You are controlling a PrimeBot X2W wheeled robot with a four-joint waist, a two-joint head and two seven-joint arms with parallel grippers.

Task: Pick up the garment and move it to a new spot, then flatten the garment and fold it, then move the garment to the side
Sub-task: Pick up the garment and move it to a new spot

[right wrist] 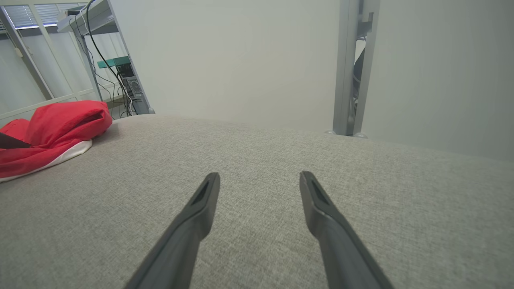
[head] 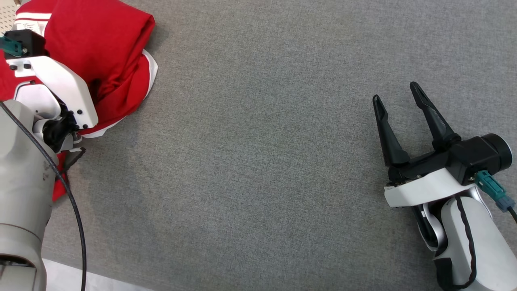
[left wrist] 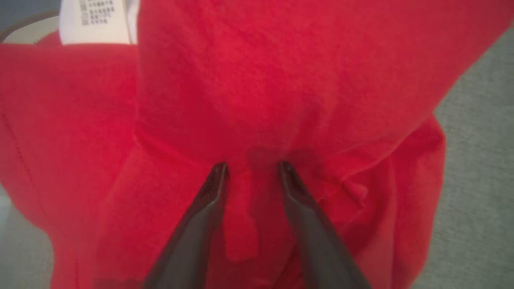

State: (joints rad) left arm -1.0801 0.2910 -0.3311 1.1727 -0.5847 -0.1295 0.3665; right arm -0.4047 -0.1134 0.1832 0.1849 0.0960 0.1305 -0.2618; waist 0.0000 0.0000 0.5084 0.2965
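Observation:
The garment (head: 101, 40) is a red top with white trim, bunched in a heap at the table's far left corner. In the left wrist view the garment (left wrist: 281, 80) lies right under my left gripper (left wrist: 252, 166). The fingertips (left wrist: 220, 170) press into the cloth, still apart, with a raised fold between them. In the head view the left wrist housing hides those fingers. My right gripper (head: 398, 95) hovers open over bare table at the right, holding nothing. The right wrist view shows the right gripper (right wrist: 260, 176) and the garment (right wrist: 60, 120) far off to the left.
The table (head: 262, 161) is covered in grey fabric, and its near edge shows at the lower left. A white care label (left wrist: 92, 20) sticks out of the garment. Beyond the table stand a metal post (right wrist: 347, 68) and a rack with cables (right wrist: 120, 68).

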